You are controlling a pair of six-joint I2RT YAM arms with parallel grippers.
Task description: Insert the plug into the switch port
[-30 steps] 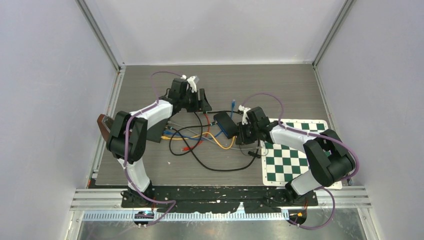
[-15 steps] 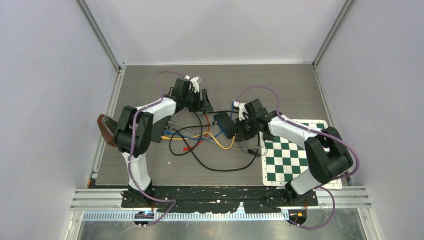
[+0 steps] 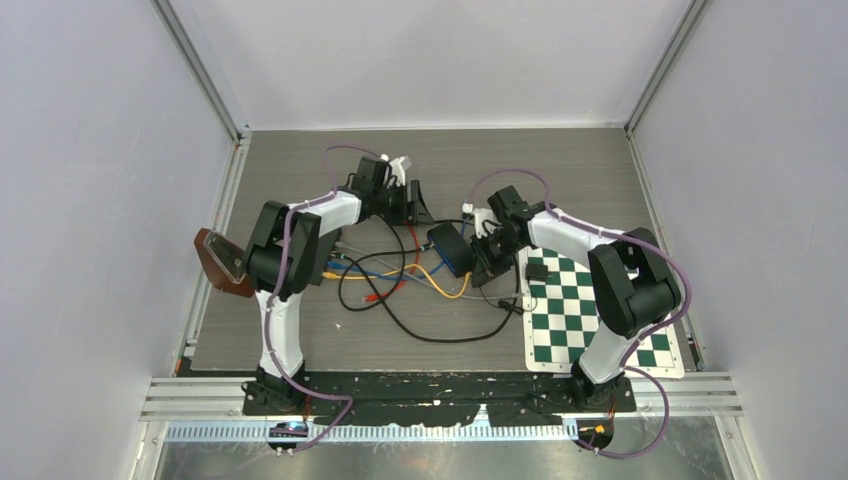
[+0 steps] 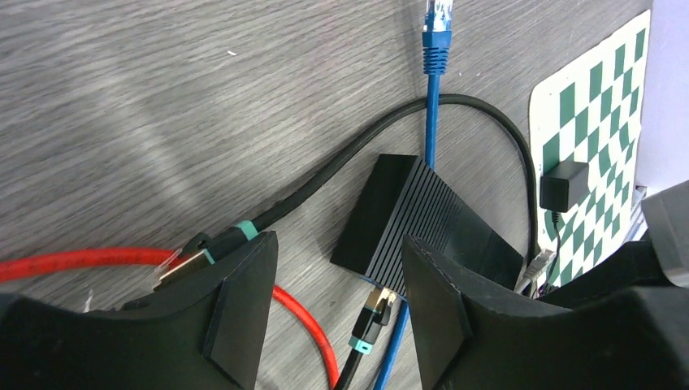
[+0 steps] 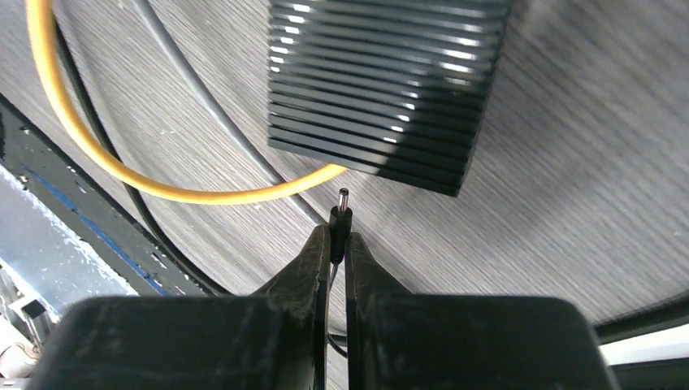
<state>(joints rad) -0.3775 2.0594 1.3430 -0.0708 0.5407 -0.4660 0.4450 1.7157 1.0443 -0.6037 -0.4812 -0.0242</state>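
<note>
At the table's centre, your plug (image 5: 341,213) sits just short of the switch (image 5: 390,81), not touching it.
Your right gripper (image 5: 339,244) is pinched tight on the plug's body, with the tip aimed at the ribbed case. A yellow cable (image 5: 162,188) curves just beside it. Your left gripper (image 4: 335,244) hangs wide open and empty over the red cable (image 4: 81,264) and black cable (image 4: 325,183), just to the left of the switch.

Switch (image 3: 451,248) on the table (image 3: 570,165), cable tangle (image 3: 380,272) just left of it, mat (image 3: 555,330) to its right
</note>
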